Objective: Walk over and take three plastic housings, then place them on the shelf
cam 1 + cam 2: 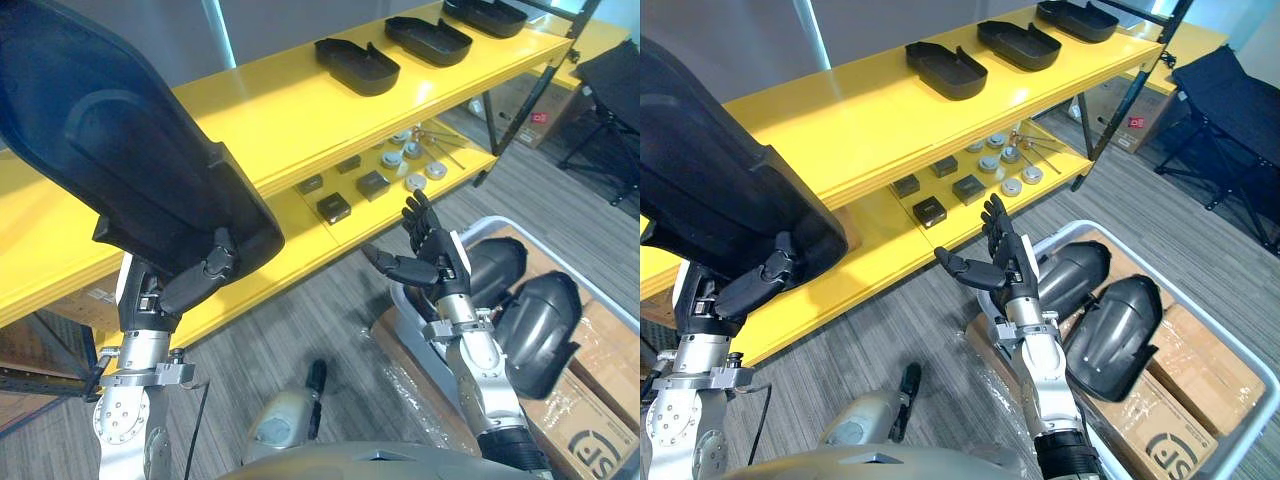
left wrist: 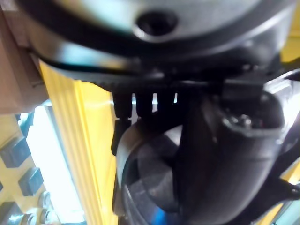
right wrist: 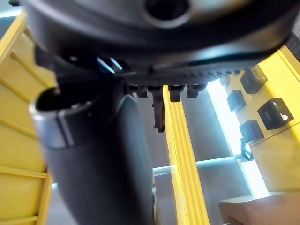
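A large black plastic housing (image 1: 120, 150) is held up at the upper left of the frame, over the near end of the yellow shelf (image 1: 290, 110). It is gripped by the left hand (image 1: 190, 285), whose fingers are curled round its lower edge and clamped on it. The housing is tilted and has not yet been set down on the shelf top.

Three more housings are already laid open side up in a row on the shelf top at the upper right of the frame: one nearest (image 1: 357, 65), one in the middle (image 1: 428, 40) and one farthest (image 1: 490, 15). They are set apart from one another.

The right hand (image 1: 440, 260) is raised at the centre right of the frame, fingers straight and spread, thumb out, with nothing held. Just behind it, at the lower right, a grey bin (image 1: 590, 285) is seen with two further housings (image 1: 540, 330) resting in it on cardboard boxes (image 1: 1200, 380).

Small black boxes (image 1: 333, 207) and round metal parts (image 1: 410, 150) are spread on the lower shelf board.

The task is judged to be under way: the robot is still moving along the shelf, and the setting down of the held housing on the bare near part of the shelf top is still to come, as is the taking and placing of the two in the bin
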